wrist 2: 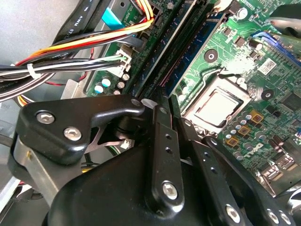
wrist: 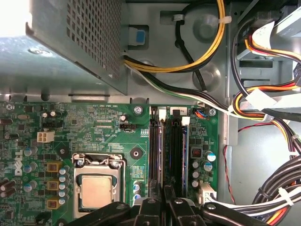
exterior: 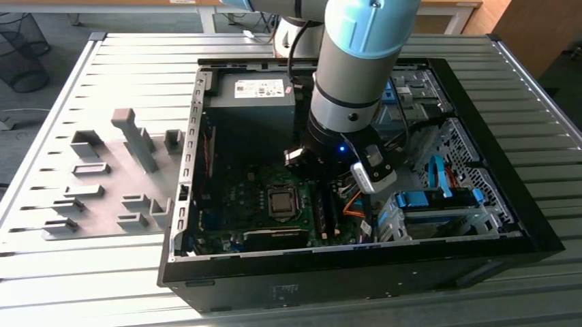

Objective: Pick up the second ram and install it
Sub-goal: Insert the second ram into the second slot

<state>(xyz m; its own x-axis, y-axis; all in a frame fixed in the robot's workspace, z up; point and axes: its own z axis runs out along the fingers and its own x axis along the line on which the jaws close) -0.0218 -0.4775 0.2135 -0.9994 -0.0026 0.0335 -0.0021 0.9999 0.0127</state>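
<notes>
The second ram [wrist: 162, 155] stands edge-on as a thin board in a memory slot of the green motherboard [wrist: 94, 127], inside the open black computer case [exterior: 364, 262]. My gripper [wrist: 164, 202] sits right over the slot, its two black fingers [wrist: 150, 207] shut on the board's top edge. In the second wrist view the gripper [wrist 2: 157, 106] hangs just above the row of slots [wrist 2: 188, 47]. The exterior view shows the arm reaching down into the case, with the gripper [exterior: 309, 163] low over the motherboard.
The processor socket [wrist: 96, 190] lies beside the slots. The grey power supply [wrist: 80, 42] and bundles of cables [wrist: 263, 108] crowd the case. Blue drive-bay clips [exterior: 423, 199] sit at the exterior view's right. A grey fixture plate [exterior: 100, 184] with slotted blocks lies outside the case.
</notes>
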